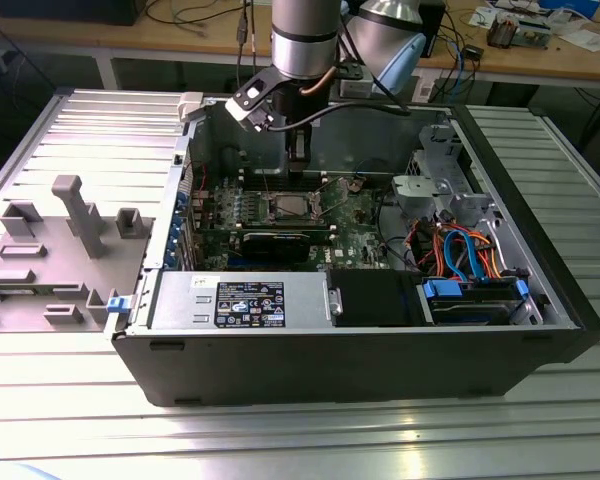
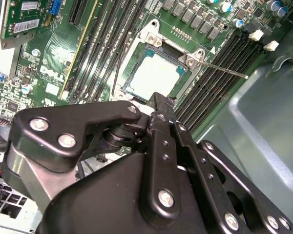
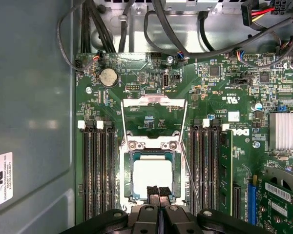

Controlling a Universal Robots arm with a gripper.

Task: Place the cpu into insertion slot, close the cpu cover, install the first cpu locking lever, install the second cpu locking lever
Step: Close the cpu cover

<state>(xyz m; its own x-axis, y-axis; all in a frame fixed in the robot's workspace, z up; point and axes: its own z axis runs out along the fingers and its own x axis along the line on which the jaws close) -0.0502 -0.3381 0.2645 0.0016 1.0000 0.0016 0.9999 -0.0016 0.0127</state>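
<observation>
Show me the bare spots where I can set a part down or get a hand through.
Free: the ribbed table in front of the case and off its end at the exterior view's right; inside, the plain grey panel beside the memory slots. Crowded: around the cpu, where the gripper hangs at its edge, and the cable bundle.

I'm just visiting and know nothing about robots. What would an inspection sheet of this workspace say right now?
Surface: ribbed grey metal table carrying an open black computer case.
Job's things: square silver-topped cpu lies in the silver-rimmed insertion slot; thin silver cpu cover flipped open.
Clutter: grey plastic fixture blocks.
Grippers: black gripper, fingers shut, empty, by the cpu's edge.
Cables: orange and blue cables inside the case.
Surroundings: wooden workbench behind.
</observation>
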